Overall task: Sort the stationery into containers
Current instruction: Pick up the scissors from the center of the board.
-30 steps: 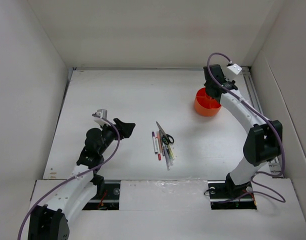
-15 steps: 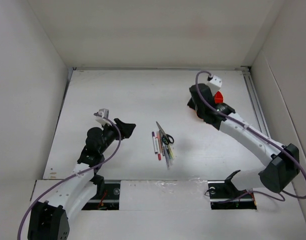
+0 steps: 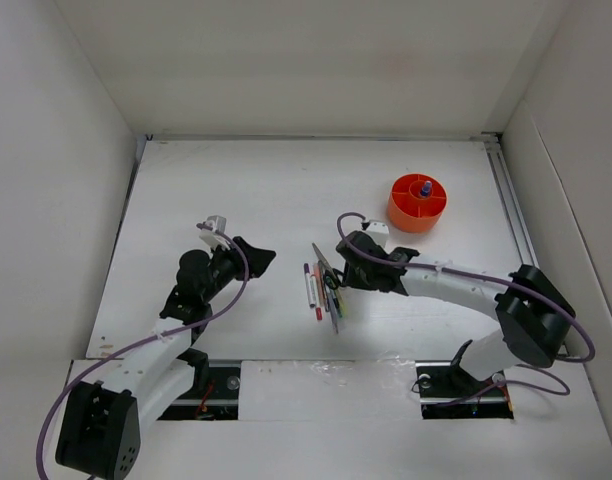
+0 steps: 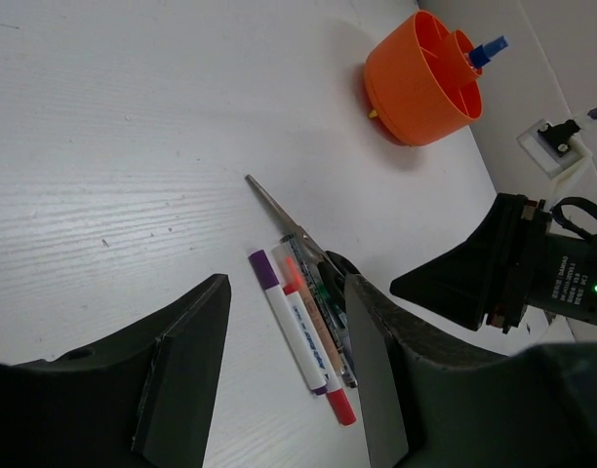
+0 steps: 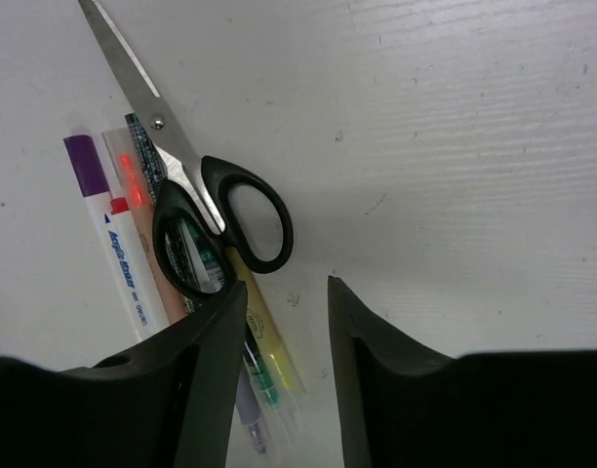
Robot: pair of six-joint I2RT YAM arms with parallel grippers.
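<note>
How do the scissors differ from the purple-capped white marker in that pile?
The scissors have metal blades and black loop handles; the marker is a white barrel with a purple cap. The scissors are longer than the marker. The scissors rest across other pens, while the marker lies on the table at the pile's edge. Both lie flat, roughly parallel, ungripped.

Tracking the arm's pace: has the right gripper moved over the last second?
Yes. The right gripper left the orange holder at the far right and swung nearer and leftward. It now hangs open over the scissors and pens at mid-table.
</note>
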